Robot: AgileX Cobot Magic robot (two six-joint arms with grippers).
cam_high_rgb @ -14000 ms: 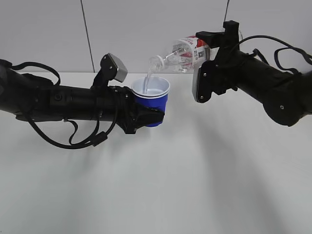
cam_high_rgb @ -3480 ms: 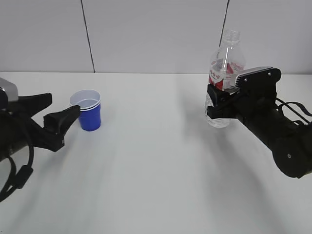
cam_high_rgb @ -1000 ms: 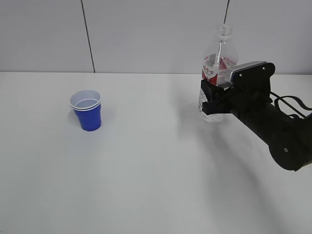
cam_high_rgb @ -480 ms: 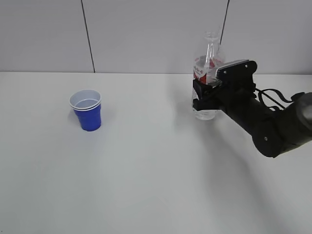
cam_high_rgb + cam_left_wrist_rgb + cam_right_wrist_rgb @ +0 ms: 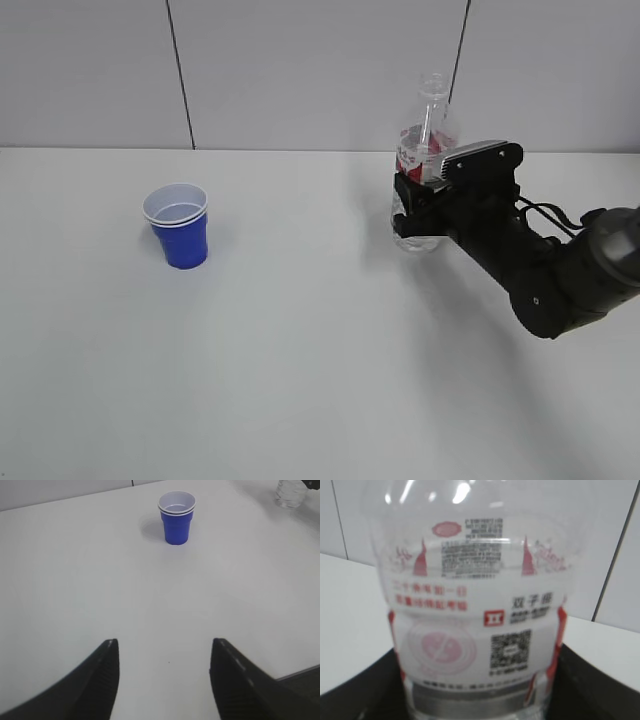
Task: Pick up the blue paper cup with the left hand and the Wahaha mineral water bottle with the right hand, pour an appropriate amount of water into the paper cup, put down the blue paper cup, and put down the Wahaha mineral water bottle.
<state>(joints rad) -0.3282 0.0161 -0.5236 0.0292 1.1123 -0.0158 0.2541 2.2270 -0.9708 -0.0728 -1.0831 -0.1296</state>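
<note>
Left of the tall clear ribbed plastic bottle, well apart from it on the white table: small tapered blue paper cup, upright, doubled white rim, clear water low inside, touched by nothing. Nearer the camera than that cup, in the left wrist view only: left black gripper, fingers spread wide, holding nothing, well short of the cup. At the bottle itself: upright, uncapped, red, white and grey label facing the wrist camera. Around its lower body: right black gripper, clamped on the bottle from the right, black arm trailing away right.
</note>
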